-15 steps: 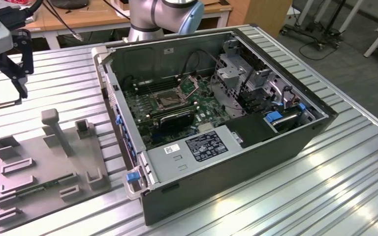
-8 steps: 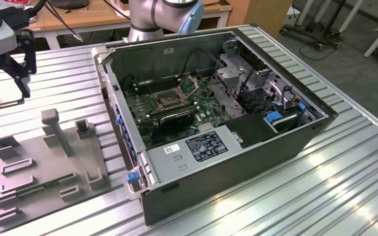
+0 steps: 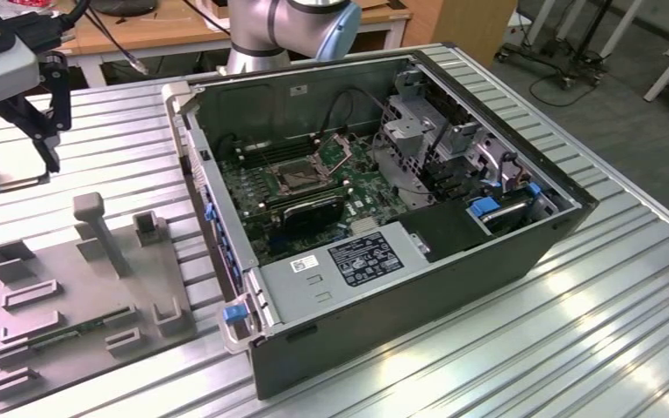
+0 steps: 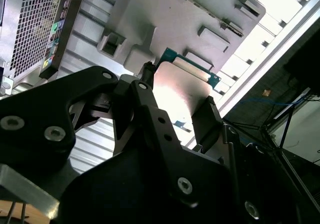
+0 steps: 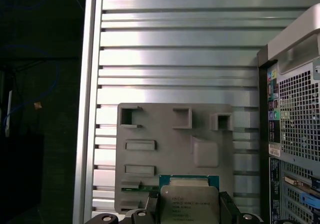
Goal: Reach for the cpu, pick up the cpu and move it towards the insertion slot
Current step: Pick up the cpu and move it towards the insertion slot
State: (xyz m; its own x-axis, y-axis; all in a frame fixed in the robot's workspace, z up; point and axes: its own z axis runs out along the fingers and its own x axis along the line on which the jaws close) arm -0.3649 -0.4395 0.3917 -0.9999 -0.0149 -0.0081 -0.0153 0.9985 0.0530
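My gripper [image 3: 11, 170] hangs above the slatted table at the exterior view's far left, shut on the cpu [image 3: 21, 183], which shows there as a thin flat edge between the black fingers. In the first wrist view the cpu [image 5: 190, 201] shows its silvery top and green rim, with a finger [image 5: 151, 205] on each side. In the second wrist view its bright face [image 4: 182, 92] sits between the fingers, above the grey fixture. The insertion slot [image 3: 293, 178], a square socket with a dark centre, lies on the green board inside the open computer case, well to the exterior view's right of the gripper.
A grey fixture plate [image 3: 79, 296] with upright posts lies below and in front of the gripper, a green memory stick [image 3: 73, 331] resting on it. The open computer case [image 3: 428, 261] has tall walls around the board. The table's edge [image 5: 90, 109] runs near the fixture.
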